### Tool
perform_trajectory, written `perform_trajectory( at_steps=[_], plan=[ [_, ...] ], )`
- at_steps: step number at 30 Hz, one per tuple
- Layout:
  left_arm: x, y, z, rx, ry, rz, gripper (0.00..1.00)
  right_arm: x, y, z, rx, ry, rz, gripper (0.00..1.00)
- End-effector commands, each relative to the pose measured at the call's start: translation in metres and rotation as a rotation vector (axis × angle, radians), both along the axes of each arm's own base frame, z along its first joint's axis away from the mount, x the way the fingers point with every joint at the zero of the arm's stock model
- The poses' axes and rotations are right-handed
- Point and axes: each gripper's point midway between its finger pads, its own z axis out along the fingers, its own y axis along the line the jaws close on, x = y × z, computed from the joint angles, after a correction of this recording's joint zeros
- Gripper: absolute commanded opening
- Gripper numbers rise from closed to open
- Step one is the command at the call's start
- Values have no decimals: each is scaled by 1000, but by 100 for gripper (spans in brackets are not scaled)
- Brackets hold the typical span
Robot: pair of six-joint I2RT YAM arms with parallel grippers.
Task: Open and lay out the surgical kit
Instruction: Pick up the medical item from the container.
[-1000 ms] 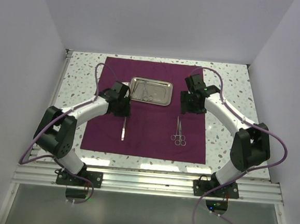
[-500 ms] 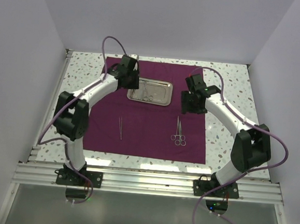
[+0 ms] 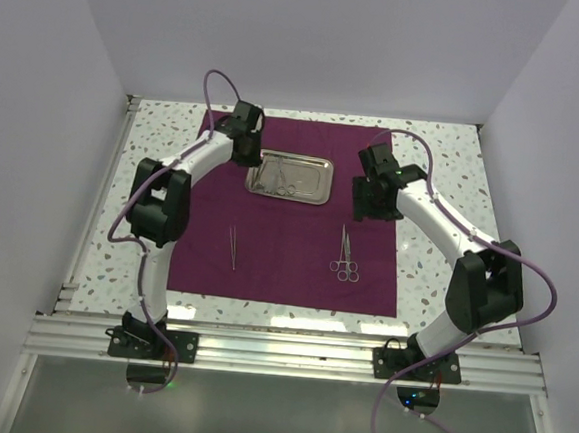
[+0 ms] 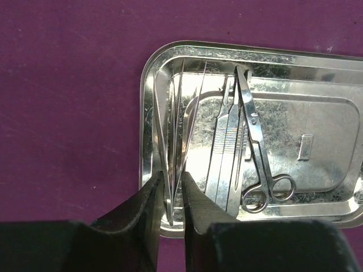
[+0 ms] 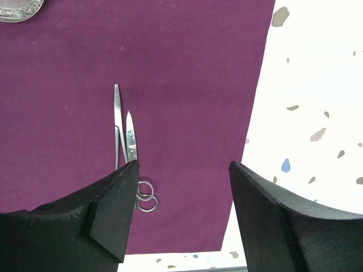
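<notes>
The surgical kit lies spread out: a maroon cloth (image 3: 287,246) carries a steel tray (image 3: 321,166) at the back. My left gripper (image 3: 247,145) is at the tray's left end. In the left wrist view its jaws (image 4: 172,175) have closed narrowly on the joined end of thin tweezers (image 4: 178,119) inside the tray (image 4: 146,113). Beside these lie flat handles (image 4: 227,153) and small scissors (image 4: 258,153). Another pair of tweezers (image 3: 233,246) and scissors (image 3: 346,256) lie on the cloth. My right gripper (image 3: 369,198) hovers open above the cloth's right part (image 5: 182,165), the scissors (image 5: 122,124) to its left.
The cloth's right edge (image 5: 258,113) meets the speckled white tabletop (image 5: 317,85). White walls close in the table on the left, back and right. An aluminium rail (image 3: 279,351) runs along the near edge by the arm bases.
The left arm left the tweezers on the cloth, swung back to the tray's left end, and its jaws narrowed onto tweezers there. The right arm has stayed put.
</notes>
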Motion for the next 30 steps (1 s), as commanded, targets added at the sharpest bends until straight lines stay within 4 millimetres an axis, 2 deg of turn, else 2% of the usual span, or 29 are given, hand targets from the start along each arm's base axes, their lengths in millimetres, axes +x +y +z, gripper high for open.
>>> perform_trajectory(
  at_steps=[1, 7, 15, 25, 27, 28, 29, 30],
  plan=[
    [2, -5, 7, -8, -20, -34, 22, 10, -3, 12, -7, -33, -28, 68],
    [-8, 0, -12, 10, 21, -32, 20, 16, 0, 8, -10, -21, -23, 68],
    [-9, -4, -31, -2, 61, -28, 20, 19, -1, 4, -21, -11, -10, 68],
    [-14, -2, -67, 21, 149, 12, 21, 20, -2, 2, -13, 3, 0, 68],
    [-12, -1, -69, 33, 157, 21, 22, 20, -1, 2, -10, 3, 1, 68],
    [-13, 1, -76, 48, 172, 27, 22, 20, -1, 2, -10, 3, 1, 68],
    [-9, 0, -74, 52, 167, 29, 21, 20, -1, 1, -10, 8, 2, 68],
    [-12, 3, -82, 69, 191, 35, 14, 20, -1, 2, -10, 3, 1, 68]
  ],
)
